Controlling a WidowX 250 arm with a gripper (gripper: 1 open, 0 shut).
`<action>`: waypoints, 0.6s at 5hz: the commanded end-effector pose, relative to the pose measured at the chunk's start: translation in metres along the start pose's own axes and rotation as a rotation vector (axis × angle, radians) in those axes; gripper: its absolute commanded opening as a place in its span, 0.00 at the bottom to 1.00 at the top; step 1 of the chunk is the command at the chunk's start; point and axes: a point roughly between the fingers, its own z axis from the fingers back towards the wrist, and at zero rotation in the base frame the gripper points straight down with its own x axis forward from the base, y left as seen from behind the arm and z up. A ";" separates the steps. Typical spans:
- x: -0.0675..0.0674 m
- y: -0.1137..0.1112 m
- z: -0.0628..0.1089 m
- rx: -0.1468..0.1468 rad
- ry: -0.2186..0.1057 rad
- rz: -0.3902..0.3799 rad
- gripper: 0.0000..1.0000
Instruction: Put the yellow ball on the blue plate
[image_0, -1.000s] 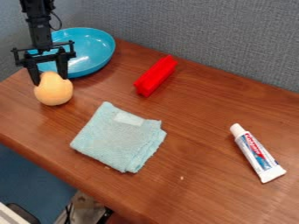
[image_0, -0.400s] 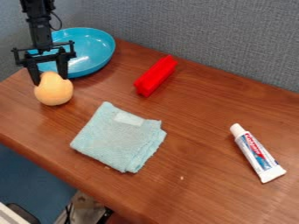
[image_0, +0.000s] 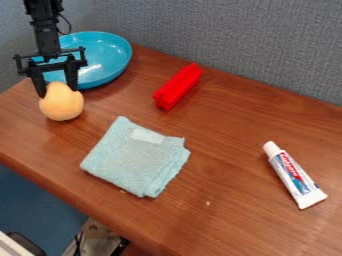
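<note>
The yellow ball (image_0: 60, 103) rests on the wooden table near its left edge, just in front of the blue plate (image_0: 107, 58). My gripper (image_0: 52, 85) hangs straight down over the ball, one black finger on each side of its upper part. The fingers stand close against the ball, but I cannot make out whether they press on it. The plate sits at the back left with nothing visible in it, partly hidden behind the gripper's arm.
A red block (image_0: 178, 86) lies right of the plate. A pale teal folded cloth (image_0: 136, 156) sits in the middle front. A toothpaste tube (image_0: 294, 173) lies at the right. The table's edge runs close to the left of the ball.
</note>
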 end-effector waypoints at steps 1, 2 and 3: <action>-0.005 -0.003 -0.008 0.004 0.038 -0.026 0.00; -0.006 -0.004 -0.007 0.006 0.044 -0.033 0.00; -0.008 -0.004 -0.005 0.008 0.051 -0.040 0.00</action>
